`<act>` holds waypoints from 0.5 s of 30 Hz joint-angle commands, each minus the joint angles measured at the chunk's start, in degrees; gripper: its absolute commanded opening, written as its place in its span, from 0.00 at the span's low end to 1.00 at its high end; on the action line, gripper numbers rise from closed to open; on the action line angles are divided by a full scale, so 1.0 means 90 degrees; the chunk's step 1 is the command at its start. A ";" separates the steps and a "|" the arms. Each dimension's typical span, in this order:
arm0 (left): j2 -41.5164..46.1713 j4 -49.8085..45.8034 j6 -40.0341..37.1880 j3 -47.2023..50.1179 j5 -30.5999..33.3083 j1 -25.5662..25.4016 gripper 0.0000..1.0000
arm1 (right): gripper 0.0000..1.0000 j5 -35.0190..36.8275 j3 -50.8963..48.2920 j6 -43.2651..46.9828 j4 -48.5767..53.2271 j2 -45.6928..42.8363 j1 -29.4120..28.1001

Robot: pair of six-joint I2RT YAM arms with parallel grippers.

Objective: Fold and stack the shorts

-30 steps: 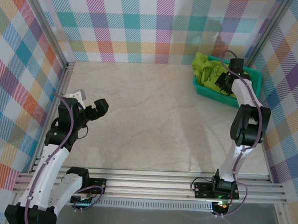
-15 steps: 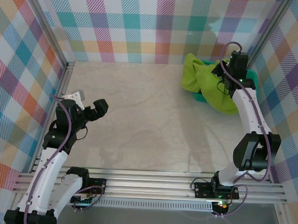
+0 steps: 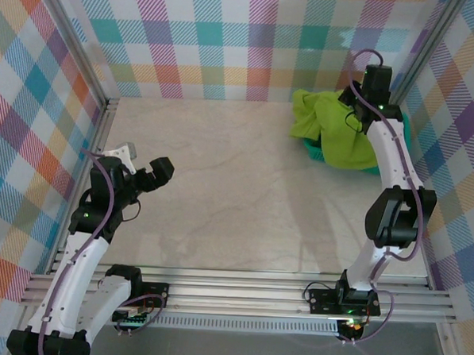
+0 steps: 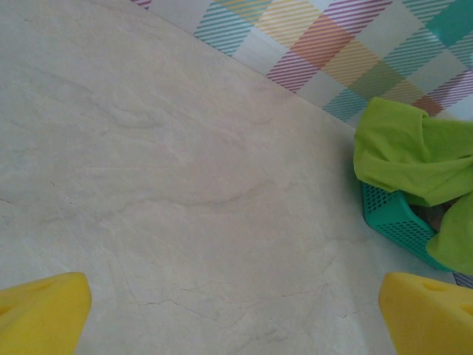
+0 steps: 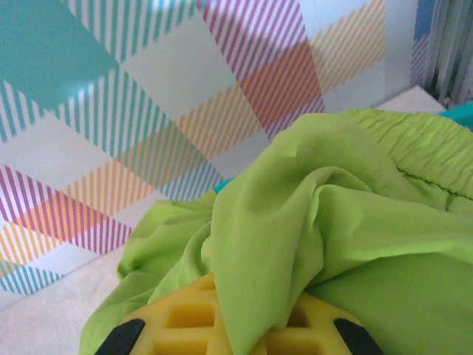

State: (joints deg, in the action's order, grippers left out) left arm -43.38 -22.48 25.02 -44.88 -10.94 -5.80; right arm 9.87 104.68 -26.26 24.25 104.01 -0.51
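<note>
A lime green pair of shorts [image 3: 335, 133] hangs bunched over the teal mesh basket [image 3: 311, 150] at the back right. My right gripper [image 3: 360, 112] is shut on its upper part. In the right wrist view the green fabric [image 5: 310, 214] is pinched between the yellow fingers [image 5: 177, 322] and drapes over them, its gathered waistband at the upper right. My left gripper [image 3: 154, 173] hovers over the table's left side, far from the shorts. Its yellow fingertips [image 4: 41, 314] stand wide apart with bare table between them. From there the shorts [image 4: 403, 151] show at the far right over the basket [image 4: 392, 222].
Plaid walls close in the back and both sides. An aluminium rail [image 3: 239, 293] runs along the near edge. The marbled tabletop [image 3: 236, 193] stretches bare between the two arms. The basket sits tight in the back right corner.
The right arm has raised the green shorts up out of the basket and drawn them toward the back wall; the fabric now hangs over the basket. The left arm has stayed put.
</note>
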 commanded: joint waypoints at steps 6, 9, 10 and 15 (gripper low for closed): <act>-0.0087 0.0067 0.0130 -0.0086 -0.0176 0.0039 1.00 | 0.65 0.0558 0.0691 -0.0016 -0.0062 0.0216 0.0043; -0.0151 0.0137 0.0179 -0.0031 -0.0209 0.0039 1.00 | 0.78 0.0604 0.0507 -0.0021 0.0133 0.0133 -0.0018; -0.0173 0.0174 0.0202 -0.0013 -0.0231 0.0039 1.00 | 0.79 0.0545 0.0341 0.0016 0.0102 0.0075 -0.0038; -0.0277 0.0220 0.0238 0.0014 -0.0307 0.0039 1.00 | 0.81 0.0526 -0.0652 0.0735 -0.0092 -0.0201 -0.0470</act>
State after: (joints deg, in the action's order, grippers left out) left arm -45.65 -22.31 26.22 -44.86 -12.45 -5.80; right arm 14.39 102.26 -24.32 23.66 104.16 -2.09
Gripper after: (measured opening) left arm 0.999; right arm 0.809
